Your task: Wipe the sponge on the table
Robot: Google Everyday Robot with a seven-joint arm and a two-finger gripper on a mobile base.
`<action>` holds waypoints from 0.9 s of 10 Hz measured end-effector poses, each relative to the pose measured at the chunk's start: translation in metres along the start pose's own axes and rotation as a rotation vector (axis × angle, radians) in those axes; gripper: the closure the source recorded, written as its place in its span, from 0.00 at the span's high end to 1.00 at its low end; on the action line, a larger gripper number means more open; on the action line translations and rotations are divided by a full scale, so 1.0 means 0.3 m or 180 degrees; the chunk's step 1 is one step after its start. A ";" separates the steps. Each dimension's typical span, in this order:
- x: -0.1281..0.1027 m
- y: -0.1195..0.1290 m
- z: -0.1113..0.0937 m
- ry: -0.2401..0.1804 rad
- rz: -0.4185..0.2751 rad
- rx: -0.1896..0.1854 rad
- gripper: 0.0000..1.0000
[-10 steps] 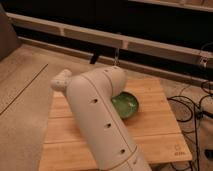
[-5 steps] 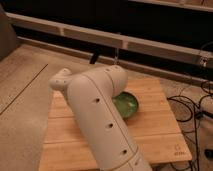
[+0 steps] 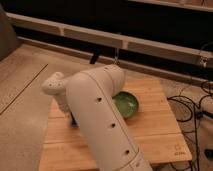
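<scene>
The white arm [image 3: 100, 120] fills the middle of the view, rising from the near edge of the table [image 3: 155, 125] and bending toward the left edge, where its rounded wrist [image 3: 54, 85] hangs over the far left part of the top. Below that wrist only a small dark piece of the gripper [image 3: 73, 119] shows, tucked against the arm's left side and pointing down at the planks near the left edge, about midway between the far left and near left corners. The arm covers the rest of the gripper, so I cannot tell how wide it stands, whether it holds anything, or whether it touches the wood. The sponge cannot be seen; the arm hides the patch of table under the gripper. A green bowl [image 3: 127, 105] sits upright around the centre of the table, its left side cut off by the arm. The right half of the top shows bare wood with plank seams, and a small mark [image 3: 177, 148] lies by the near right corner. Dark cables [image 3: 197, 107] trail over the grey floor [image 3: 25, 85] beyond the right edge.
</scene>
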 end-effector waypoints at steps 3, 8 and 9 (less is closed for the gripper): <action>0.071 -0.005 0.017 0.0118 0.0008 -0.0007 0.00; 0.141 -0.220 0.001 0.0245 0.0412 0.0252 0.00; 0.139 -0.279 0.006 0.0272 0.0517 0.0299 0.00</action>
